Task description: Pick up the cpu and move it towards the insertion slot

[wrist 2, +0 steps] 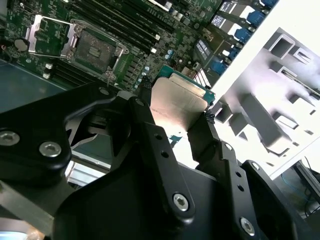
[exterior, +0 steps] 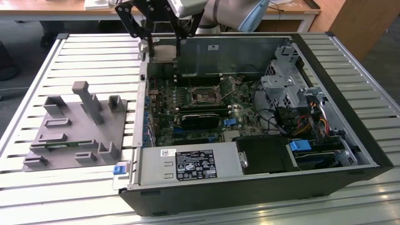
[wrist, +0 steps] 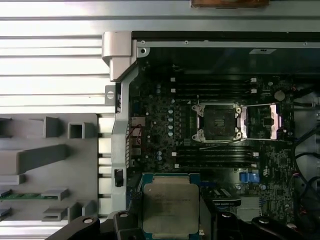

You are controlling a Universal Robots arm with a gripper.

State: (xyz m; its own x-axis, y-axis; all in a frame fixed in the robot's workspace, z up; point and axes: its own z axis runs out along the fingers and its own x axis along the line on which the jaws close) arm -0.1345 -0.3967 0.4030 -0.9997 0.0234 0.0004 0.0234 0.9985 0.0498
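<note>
Gripper (exterior: 164,44) seen in the exterior view at about 11 o'clock, hanging over the far rim of the open computer case (exterior: 350,136) — black fingers (wrist 2: 145,107) pinched on two opposite edges of the cpu (wrist 2: 177,102), chip lifted clear of everything below. In the exterior view, cpu (exterior: 164,53) noted as a pale square between the finger ends, above the case's far corner on the exterior view's left. In the first wrist view, silvery lid of the cpu (wrist: 170,208) facing the camera, green board edge showing around it, gripper (wrist: 170,220) links dark on both sides. Insertion slot (exterior: 206,97) on the motherboard (exterior: 187,126) inside the case, roughly at 5 o'clock from the held chip in the exterior view and well apart from it; metal frame swung open beside a dark centre, also seen in both wrist views (wrist 2: 95,50) (wrist: 219,121). Long black card (exterior: 201,120) lying just past the slot toward 6 o'clock. Grey plastic fixture (exterior: 75,136) resting on the slatted table (exterior: 93,61) at 9 o'clock of the case — thin green memory stick (exterior: 59,146) seated in one of its near grooves.
</note>
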